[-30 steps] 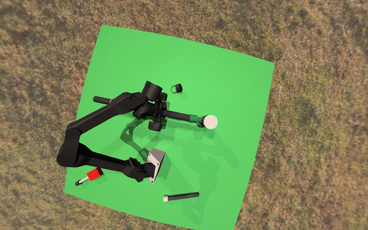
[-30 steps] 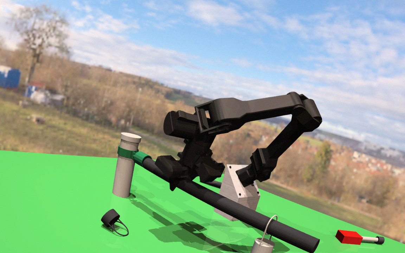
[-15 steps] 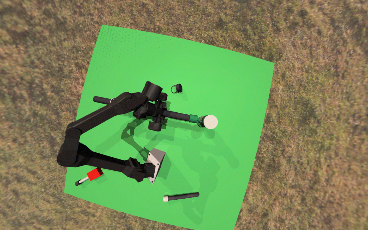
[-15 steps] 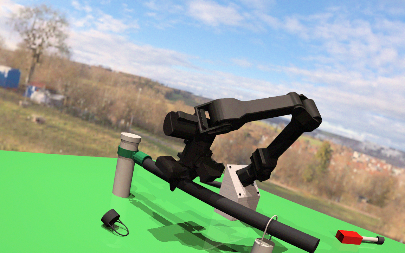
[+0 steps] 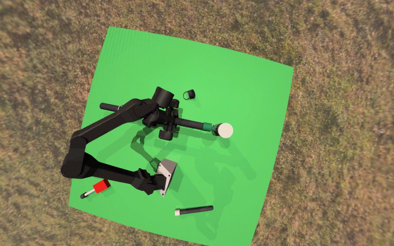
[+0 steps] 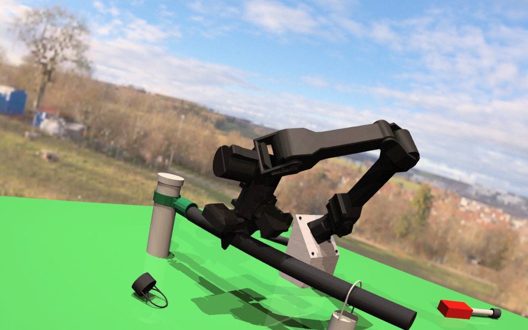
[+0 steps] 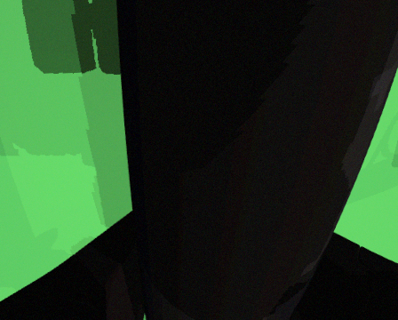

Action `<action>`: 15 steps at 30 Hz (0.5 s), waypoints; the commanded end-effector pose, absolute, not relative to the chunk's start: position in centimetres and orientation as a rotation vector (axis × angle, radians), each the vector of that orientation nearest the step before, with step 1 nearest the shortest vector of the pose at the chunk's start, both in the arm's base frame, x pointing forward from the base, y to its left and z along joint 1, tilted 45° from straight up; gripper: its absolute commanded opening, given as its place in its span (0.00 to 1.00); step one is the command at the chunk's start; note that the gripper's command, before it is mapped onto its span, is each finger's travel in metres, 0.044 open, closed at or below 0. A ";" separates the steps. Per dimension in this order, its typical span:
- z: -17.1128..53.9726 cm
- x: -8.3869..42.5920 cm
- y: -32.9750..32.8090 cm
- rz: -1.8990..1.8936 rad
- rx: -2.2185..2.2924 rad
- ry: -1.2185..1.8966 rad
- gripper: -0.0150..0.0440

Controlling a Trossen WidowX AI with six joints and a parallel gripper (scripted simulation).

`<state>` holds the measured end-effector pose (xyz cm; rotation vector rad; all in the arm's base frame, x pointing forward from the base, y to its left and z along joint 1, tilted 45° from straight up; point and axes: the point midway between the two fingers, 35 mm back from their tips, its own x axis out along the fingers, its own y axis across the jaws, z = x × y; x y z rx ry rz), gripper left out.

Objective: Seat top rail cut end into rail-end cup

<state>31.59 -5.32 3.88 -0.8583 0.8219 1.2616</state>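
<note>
The black top rail [image 5: 191,123] [image 6: 310,268] [image 7: 234,178] runs from the loop cap to the big post. My gripper [image 6: 231,238] is shut on the rail partway along it; the fingers are mostly hidden in the top view. The rail's near-post end is inside the green rail-end cup [image 5: 207,126] [image 6: 185,206]; how deep it sits is hidden. The green brace band [image 6: 162,198] is around the big post [image 6: 160,233], a little below the post cap [image 5: 225,130] [image 6: 170,178]. The loop cap's wire loop [image 6: 346,301] is around the rail near its far end, above a short post [image 6: 342,321].
A loose black loop cap [image 5: 191,93] [image 6: 144,283] lies beside the rail. A grey slanted block [image 5: 169,167] [image 6: 323,266] stands under the arm's base. A red-headed mallet [image 5: 101,186] [image 6: 454,309] and a dark tube with a white end [image 5: 197,209] lie on the green mat [image 5: 238,76] [image 6: 52,254].
</note>
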 end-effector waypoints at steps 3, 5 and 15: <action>3.9 31.6 -5.7 1.258 -0.865 0.825 0.25; 3.9 31.6 -5.7 1.257 -0.865 0.826 0.25; 3.9 31.6 -5.9 1.257 -0.867 0.827 0.25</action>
